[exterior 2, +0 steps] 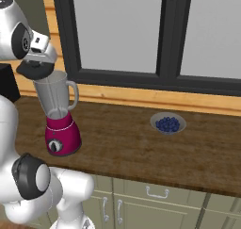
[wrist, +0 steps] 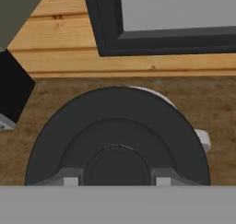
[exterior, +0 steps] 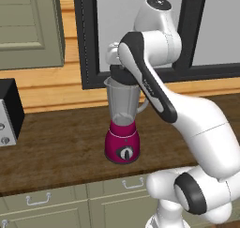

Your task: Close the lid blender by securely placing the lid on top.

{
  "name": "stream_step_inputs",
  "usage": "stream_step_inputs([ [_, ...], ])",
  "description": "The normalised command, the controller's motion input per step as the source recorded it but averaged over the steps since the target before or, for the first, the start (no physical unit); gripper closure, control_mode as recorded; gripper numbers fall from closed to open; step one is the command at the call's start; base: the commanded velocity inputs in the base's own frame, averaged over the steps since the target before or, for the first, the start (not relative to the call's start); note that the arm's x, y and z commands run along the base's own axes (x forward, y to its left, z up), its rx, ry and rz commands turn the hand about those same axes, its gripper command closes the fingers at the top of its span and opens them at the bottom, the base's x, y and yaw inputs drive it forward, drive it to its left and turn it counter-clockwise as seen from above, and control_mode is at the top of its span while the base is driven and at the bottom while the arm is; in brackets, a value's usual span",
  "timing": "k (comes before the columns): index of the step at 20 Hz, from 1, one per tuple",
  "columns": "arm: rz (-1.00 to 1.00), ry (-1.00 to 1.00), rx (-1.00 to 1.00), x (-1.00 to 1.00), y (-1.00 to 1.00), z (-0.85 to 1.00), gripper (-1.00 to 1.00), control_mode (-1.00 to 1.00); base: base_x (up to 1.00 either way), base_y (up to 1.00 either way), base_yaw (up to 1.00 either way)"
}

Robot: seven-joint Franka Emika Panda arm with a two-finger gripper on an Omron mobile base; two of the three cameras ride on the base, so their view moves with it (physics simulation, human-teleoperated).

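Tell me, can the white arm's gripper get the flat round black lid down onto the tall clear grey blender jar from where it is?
Probably yes. The gripper holds the lid directly over the jar's open mouth, with nothing between them.

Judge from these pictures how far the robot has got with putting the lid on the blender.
Done: the gripper holds the lid, carried above the blender. In hand: the lid hangs tilted over the jar's mouth, slightly off-centre. Left: lowering it flat onto the rim and letting go.
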Motion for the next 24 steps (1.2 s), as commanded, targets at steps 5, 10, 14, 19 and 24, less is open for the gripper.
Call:
stream_step_inputs([
  [5,0.0,0.0,0.0,0.06,0.0,-0.03,1.0,-1.0,0.0,0.0,0.0],
  [10,0.0,0.0,0.0,0.03,0.0,-0.1,1.0,-1.0,0.0,0.0,0.0],
  [14,0.0,0.0,0.0,0.08,0.0,-0.1,1.0,-1.0,0.0,0.0,0.0],
  [19,0.0,0.0,0.0,0.16,0.0,-0.06,1.0,-1.0,0.0,0.0,0.0],
  [24,0.0,0.0,0.0,0.22,0.0,0.0,1.0,-1.0,0.0,0.0,0.0],
])
